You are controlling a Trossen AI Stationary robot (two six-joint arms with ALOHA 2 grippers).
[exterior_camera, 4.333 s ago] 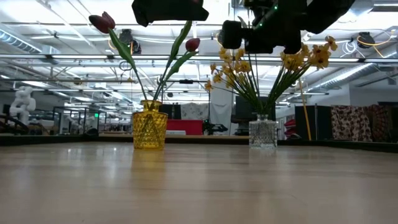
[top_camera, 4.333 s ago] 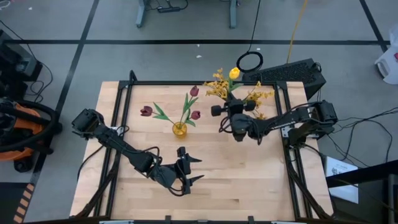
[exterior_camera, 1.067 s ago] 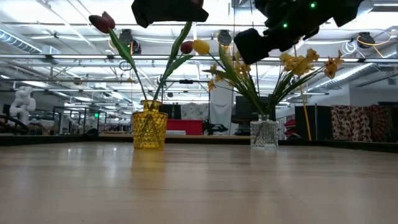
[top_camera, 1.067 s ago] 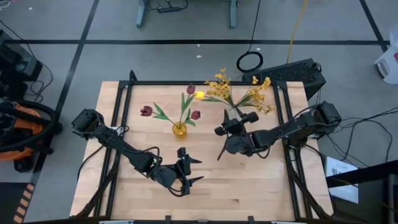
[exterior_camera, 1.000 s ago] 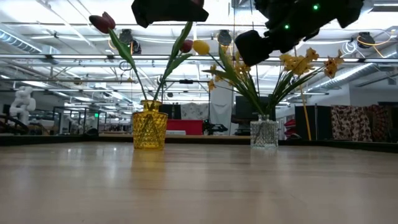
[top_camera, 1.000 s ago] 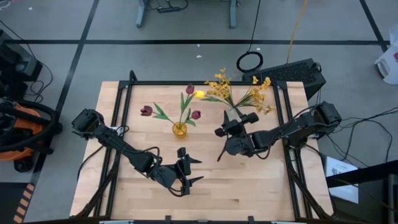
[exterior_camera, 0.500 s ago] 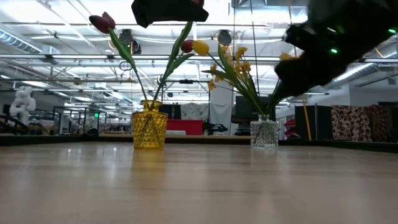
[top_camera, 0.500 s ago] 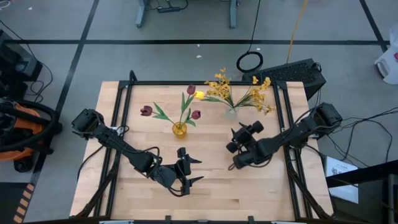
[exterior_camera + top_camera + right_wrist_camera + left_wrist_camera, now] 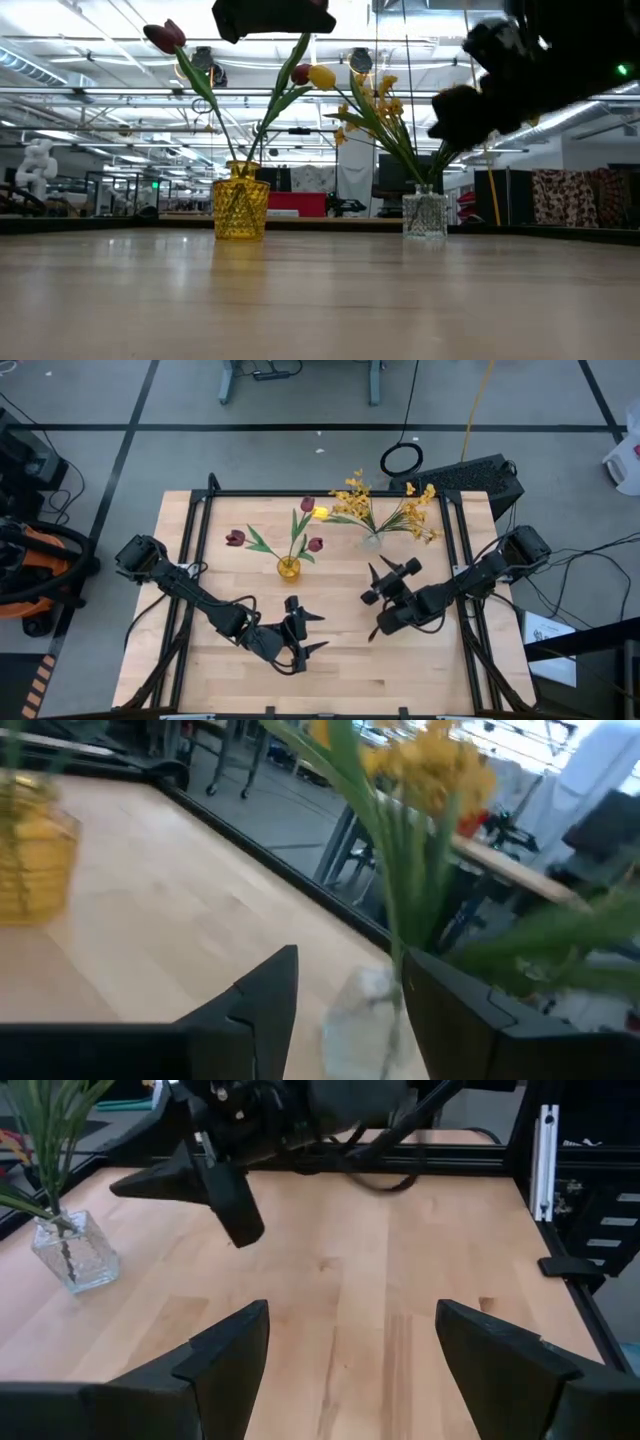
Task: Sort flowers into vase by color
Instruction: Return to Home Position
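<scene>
High view: spread and empty, the right pincer (image 9: 392, 570) is held near the glass vase (image 9: 372, 541). If the yellow sprays (image 9: 405, 515) are snagged by a wide swing, the vase could be tipped. The left pincer (image 9: 318, 633) is parked spread.

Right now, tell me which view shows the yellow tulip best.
Low view: the yellow tulip shows head and stem, down to the clear vase. High view: its small head, leaves and stem. Wrist views: no clear sight.

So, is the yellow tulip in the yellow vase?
No, the stem of the yellow tulip runs down into the clear vase.

No readable text, label or number shows.
</scene>
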